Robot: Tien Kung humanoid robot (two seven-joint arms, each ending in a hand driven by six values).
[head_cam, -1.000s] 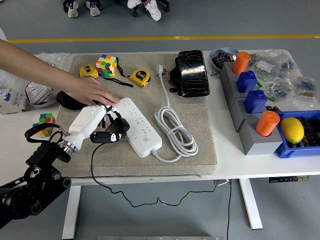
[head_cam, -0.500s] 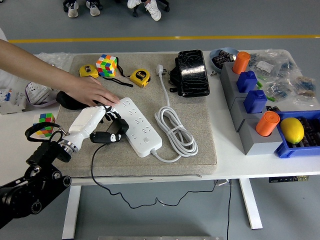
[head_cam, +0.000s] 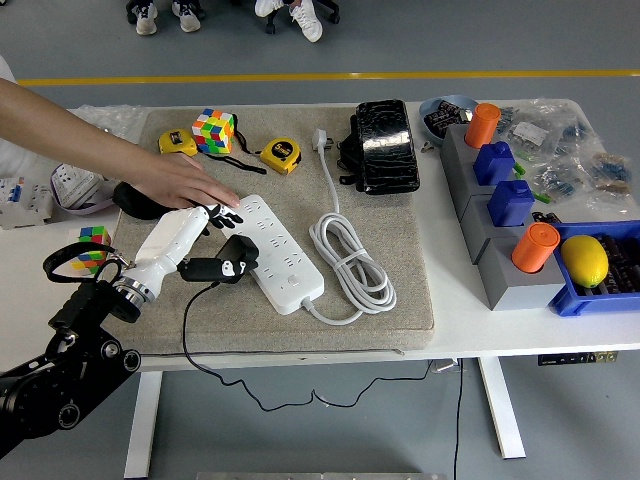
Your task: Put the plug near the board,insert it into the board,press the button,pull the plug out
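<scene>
The white power strip [head_cam: 283, 254] lies slantwise on the grey mat [head_cam: 400, 290], its white cable [head_cam: 352, 262] coiled to its right. The black plug [head_cam: 226, 264] with its black cord [head_cam: 190, 335] rests against the strip's left edge. My left hand [head_cam: 210, 222], white with dark fingertips, is just above and left of the plug, its fingers spread and lifted off the plug. A person's hand [head_cam: 185, 182] reaches in from the left and rests flat at the strip's far end. My right arm is out of view.
Two yellow tape measures [head_cam: 280, 155], a Rubik's cube [head_cam: 213, 130] and a black case [head_cam: 383, 146] lie at the mat's far side. Another cube [head_cam: 92, 238] sits at the left. Grey blocks with orange and blue parts [head_cam: 505, 210] and a blue bin with a lemon [head_cam: 585, 260] stand at the right.
My left hand's fingers have lifted up and away from the plug, which has stayed against the strip's left edge. The person's hand has not moved.
</scene>
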